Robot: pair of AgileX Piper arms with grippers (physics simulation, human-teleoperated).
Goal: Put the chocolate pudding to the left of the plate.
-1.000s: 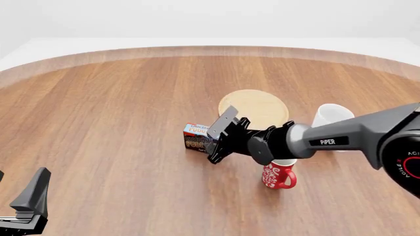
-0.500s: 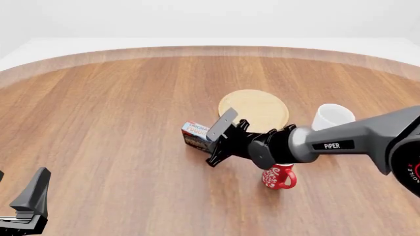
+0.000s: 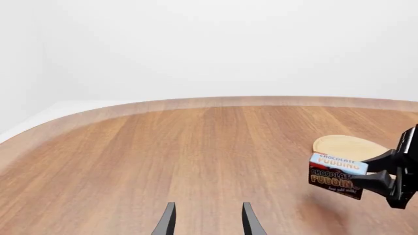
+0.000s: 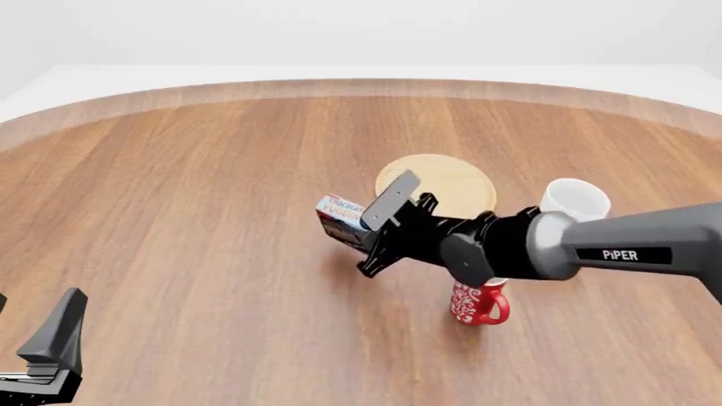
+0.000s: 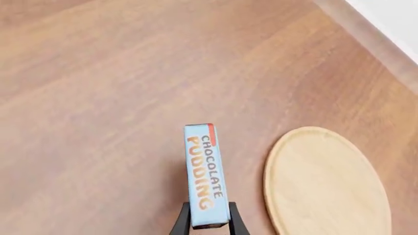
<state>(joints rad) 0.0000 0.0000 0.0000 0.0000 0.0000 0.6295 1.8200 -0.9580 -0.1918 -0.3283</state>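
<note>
Front view: right gripper (image 4: 363, 234), clamped on small brown-and-blue chocolate pudding box (image 4: 338, 222), holds it lower-left of round light-wood plate (image 4: 438, 183); left gripper (image 3: 206, 220) fingers apart.

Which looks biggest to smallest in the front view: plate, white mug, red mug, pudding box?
1. Plate, clearly widest.
2. White mug and red mug: about alike; both partly hidden by the right arm, so unranked.
3. Chocolate pudding, smallest as seen, though the right claw covers part of it.
</note>
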